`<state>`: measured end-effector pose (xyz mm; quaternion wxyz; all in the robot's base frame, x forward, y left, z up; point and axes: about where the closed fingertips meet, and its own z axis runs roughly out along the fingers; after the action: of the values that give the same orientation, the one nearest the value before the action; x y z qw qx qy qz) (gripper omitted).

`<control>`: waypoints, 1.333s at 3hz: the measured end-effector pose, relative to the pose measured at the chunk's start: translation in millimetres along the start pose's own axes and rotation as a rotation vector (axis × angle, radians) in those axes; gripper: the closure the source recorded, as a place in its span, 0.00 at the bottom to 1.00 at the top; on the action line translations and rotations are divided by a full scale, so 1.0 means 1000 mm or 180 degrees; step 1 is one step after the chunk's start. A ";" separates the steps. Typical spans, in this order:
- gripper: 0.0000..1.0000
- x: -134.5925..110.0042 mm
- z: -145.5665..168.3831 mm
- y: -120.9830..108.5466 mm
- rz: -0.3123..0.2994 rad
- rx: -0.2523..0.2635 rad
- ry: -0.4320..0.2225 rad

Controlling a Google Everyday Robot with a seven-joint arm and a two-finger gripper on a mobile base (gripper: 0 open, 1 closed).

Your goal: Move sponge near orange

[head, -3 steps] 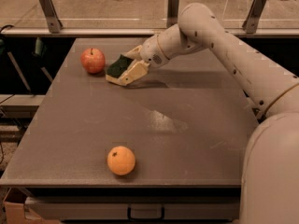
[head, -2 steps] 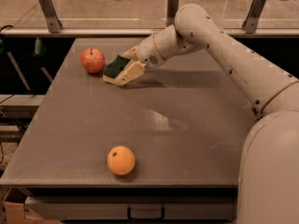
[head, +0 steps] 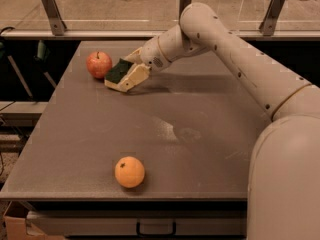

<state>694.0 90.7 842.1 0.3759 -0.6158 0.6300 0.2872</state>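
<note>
Grey flat-topped bench (head: 210, 149) fills most of the view. Metal rail posts (head: 51, 10) and a tan floor lie behind its far edge, and a drawer with a dark pull handle (head: 156, 230) sits under its front edge.

The cream two-finger hand (head: 127, 70) is at the far-left part of the bench, low over the surface and pointing left. It is opening around the small sponge with a dark green top and pale yellow foam body (head: 118, 70), with one finger above it and one below. The sponge's lower left corner looks to be at or just off the bench top; cannot tell which.

A round red apple with a stem (head: 99, 64) sits just left of the sponge, almost touching it, near the left edge and set in from the far edge.

The round plain orange fruit with a dark stem dot (head: 129, 171) sits alone close to the front edge, left of centre and well apart from the sponge.

Between sponge and orange lies a bare stretch of bench with only a faint pale smudge (head: 185, 131) near the middle.

The white jointed arm (head: 225, 49) crosses over the far-right part of the bench. The robot's bulky white body (head: 285, 179) covers the front-right corner.
</note>
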 end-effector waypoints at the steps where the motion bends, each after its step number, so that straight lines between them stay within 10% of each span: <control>1: 0.00 -0.001 0.000 -0.002 -0.0003 0.0018 0.0006; 2: 0.00 -0.009 -0.018 -0.011 -0.0025 0.0133 -0.0072; 4: 0.00 -0.052 -0.193 -0.025 -0.0193 0.0680 -0.0569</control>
<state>693.1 -41.0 993.8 0.5025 -0.5630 0.6021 0.2608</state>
